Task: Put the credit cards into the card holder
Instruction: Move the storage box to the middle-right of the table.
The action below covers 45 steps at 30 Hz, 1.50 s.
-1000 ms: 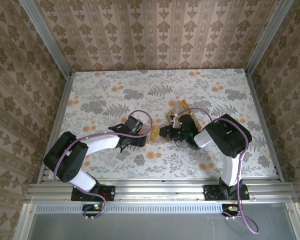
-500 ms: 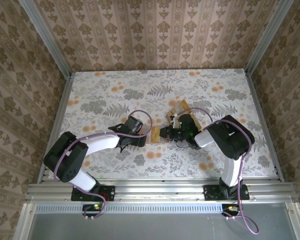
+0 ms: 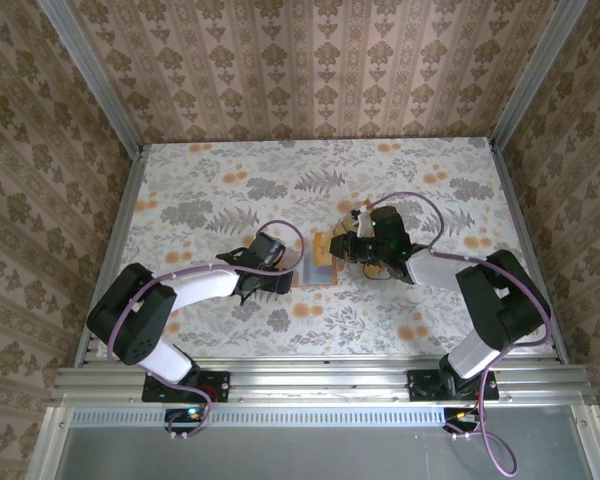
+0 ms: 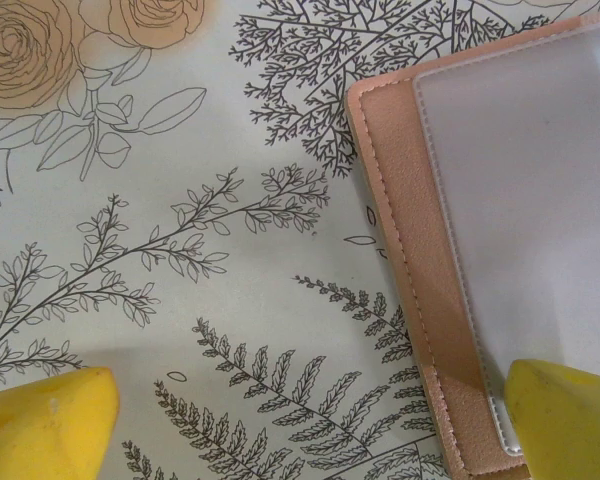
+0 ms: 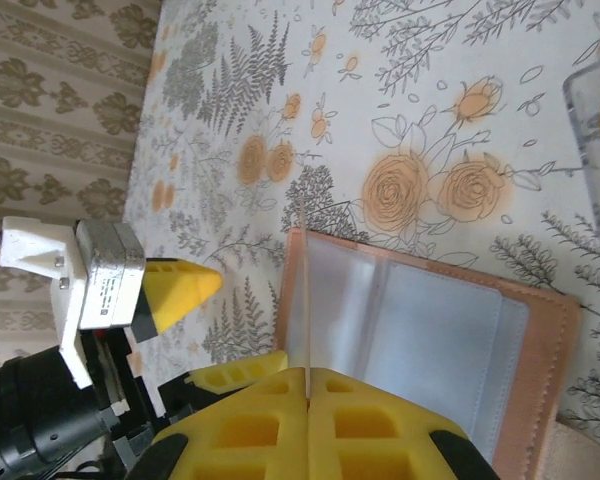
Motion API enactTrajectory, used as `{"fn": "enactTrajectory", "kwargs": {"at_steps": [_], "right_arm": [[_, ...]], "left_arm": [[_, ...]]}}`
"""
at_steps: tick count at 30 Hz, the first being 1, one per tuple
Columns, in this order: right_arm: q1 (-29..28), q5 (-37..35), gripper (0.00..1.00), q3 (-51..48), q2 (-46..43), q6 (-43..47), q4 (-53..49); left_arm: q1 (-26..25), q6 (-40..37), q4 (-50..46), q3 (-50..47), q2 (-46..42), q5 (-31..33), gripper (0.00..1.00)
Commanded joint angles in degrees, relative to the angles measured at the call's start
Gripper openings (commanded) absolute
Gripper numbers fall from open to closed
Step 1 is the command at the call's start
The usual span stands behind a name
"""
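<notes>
since a second ago the right arm has stretched out, its elbow swinging toward the right side of the table, and the right gripper (image 3: 336, 247) has moved a little farther from the arm bases; the left arm has not moved. the surface is a floral table (image 3: 200, 190) printed with grey ferns and orange roses. near its middle lies the card holder (image 3: 317, 272), a small flat reddish-brown leather-like folding wallet, spread open with its clear plastic pockets facing up. the right gripper's yellow fingers are pressed together on one credit card (image 3: 323, 244), a small thin tan-yellow rectangle held over the holder. in the right wrist view the right gripper (image 5: 307, 400) pinches this credit card (image 5: 306, 300), seen edge-on as a thin pale line above the end of the open card holder (image 5: 430, 330) nearest the other arm; whether the card's edge touches a pocket cannot be told. the left gripper (image 3: 291, 279) sits at the holder's left side with its jaws spread wide and nothing between them. in the left wrist view the left gripper (image 4: 300, 430) straddles the stitched brown border of the card holder (image 4: 405, 260), one yellow fingertip (image 4: 40, 420) over bare table and the other over the corner of a clear pocket. a clear see-through plastic tray (image 5: 583, 100) stands at the right edge of the right wrist view, apart from the holder.
</notes>
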<state>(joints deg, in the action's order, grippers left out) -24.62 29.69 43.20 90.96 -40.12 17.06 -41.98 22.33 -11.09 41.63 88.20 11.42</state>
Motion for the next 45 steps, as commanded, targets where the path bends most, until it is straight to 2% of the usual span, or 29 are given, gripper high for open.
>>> {"fn": "enactTrajectory", "kwargs": {"at_steps": [1,8,11,20,31,38,45], "right_arm": [[-0.4,-5.7,0.0,2.9,-2.1,5.9,-12.6],[-1.9,-19.7,0.0,7.0,-2.3,9.9,-24.5],[-1.9,-22.4,0.0,8.2,-1.9,11.3,-25.9],[-1.2,-26.4,0.0,12.6,2.2,13.6,-28.0],[4.1,-29.1,0.0,12.5,2.0,15.8,-30.0],[9.3,-29.2,0.0,10.2,-0.6,16.7,-30.3],[17.9,-28.8,0.0,7.0,-4.8,16.3,-30.7]], "left_arm": [[-0.1,0.8,-0.3,-0.9,-1.6,1.0,1.0],[-0.1,0.5,-0.3,-0.6,-1.7,0.9,1.0],[0.0,0.4,-0.1,-0.6,-1.6,0.7,1.0],[0.0,0.6,0.1,-0.6,-1.4,0.6,1.0],[0.0,0.8,0.6,-0.6,-1.3,0.2,1.0],[0.0,0.8,0.6,-0.7,-1.2,0.2,1.0],[-0.1,0.8,0.9,-0.8,-1.1,0.1,1.0]]}}
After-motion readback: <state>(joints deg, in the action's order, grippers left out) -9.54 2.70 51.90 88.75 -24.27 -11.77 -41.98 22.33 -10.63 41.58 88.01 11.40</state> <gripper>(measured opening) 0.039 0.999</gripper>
